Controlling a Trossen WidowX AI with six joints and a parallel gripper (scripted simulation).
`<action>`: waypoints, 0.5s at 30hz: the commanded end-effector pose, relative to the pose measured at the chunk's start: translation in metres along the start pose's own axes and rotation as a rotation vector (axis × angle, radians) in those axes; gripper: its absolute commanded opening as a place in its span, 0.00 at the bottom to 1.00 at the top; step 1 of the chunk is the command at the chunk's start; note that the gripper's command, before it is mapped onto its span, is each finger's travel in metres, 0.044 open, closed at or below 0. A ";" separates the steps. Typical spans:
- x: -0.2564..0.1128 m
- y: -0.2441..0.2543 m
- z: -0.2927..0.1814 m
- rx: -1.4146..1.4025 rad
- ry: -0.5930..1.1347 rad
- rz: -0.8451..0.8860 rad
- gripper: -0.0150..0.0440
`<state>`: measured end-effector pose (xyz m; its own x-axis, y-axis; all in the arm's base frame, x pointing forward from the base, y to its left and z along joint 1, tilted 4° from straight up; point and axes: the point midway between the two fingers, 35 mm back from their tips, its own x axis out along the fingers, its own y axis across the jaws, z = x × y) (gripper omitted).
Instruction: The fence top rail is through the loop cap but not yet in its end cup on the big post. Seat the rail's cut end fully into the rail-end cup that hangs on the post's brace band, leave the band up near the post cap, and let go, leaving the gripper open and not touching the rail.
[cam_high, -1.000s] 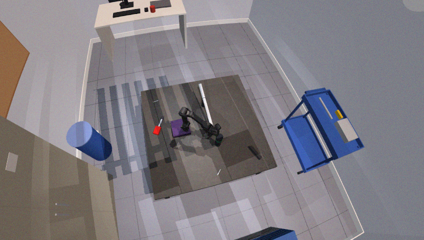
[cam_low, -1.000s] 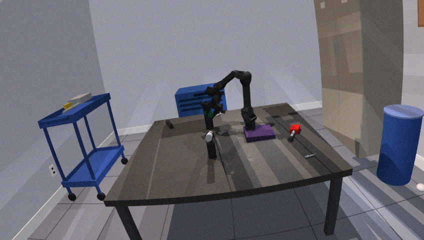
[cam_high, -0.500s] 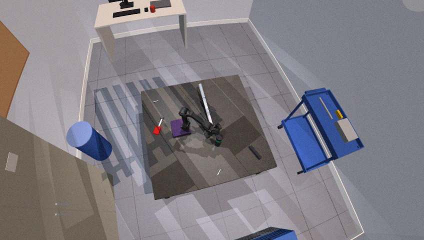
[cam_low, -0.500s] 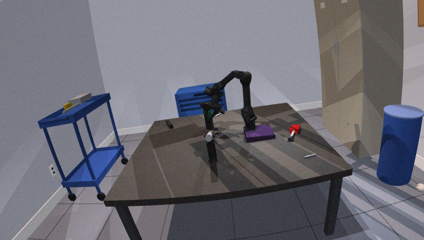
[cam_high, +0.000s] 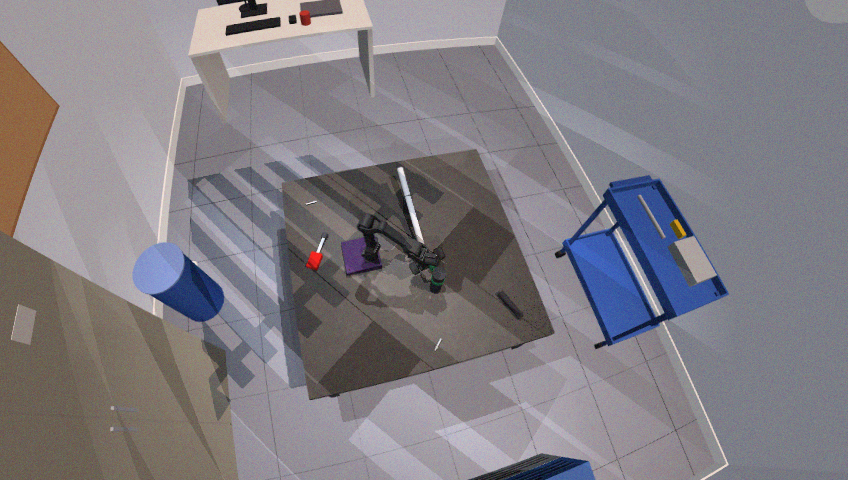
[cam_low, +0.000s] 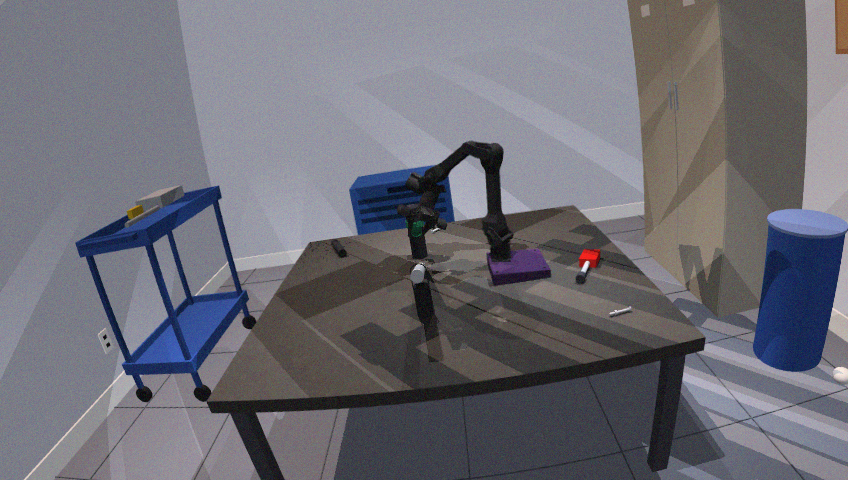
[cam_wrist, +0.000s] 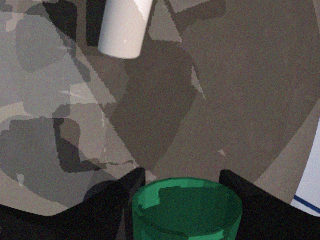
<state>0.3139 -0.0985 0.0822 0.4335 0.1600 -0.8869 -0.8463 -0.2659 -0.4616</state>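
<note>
My gripper (cam_high: 432, 265) (cam_low: 421, 226) (cam_wrist: 182, 177) is shut on the green rail-end cup (cam_wrist: 187, 217), one finger on each side of it. The cup's open mouth shows in the wrist view. The big dark post (cam_high: 436, 287) (cam_low: 418, 247) stands upright beside the gripper; the green band shows around its upper part, partly hidden by the gripper. The white rail (cam_high: 408, 198) (cam_low: 418, 273) (cam_wrist: 126, 30) lies raised above the table. Its cut end is outside the cup, with a visible gap in the wrist view. The shorter dark post (cam_low: 423, 302) stands under the rail's far part; its loop is unclear.
The arm stands on a purple base (cam_high: 352, 262) (cam_low: 519, 267). A red-headed tool (cam_high: 314, 260) (cam_low: 589, 258) lies beyond it. A dark bar (cam_high: 509, 304) (cam_low: 338, 248) lies on the table past the big post. Small white pieces (cam_high: 311, 202) (cam_high: 437, 343) lie toward the table's edges.
</note>
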 end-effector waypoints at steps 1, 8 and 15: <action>0.001 -0.002 -0.001 0.036 0.024 0.000 0.25; 0.003 -0.006 -0.001 0.078 0.048 -0.001 0.25; 0.004 -0.007 -0.001 0.084 0.052 0.000 0.25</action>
<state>0.3219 -0.0963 0.0820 0.4469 0.1160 -0.8870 -0.8661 -0.1920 -0.4615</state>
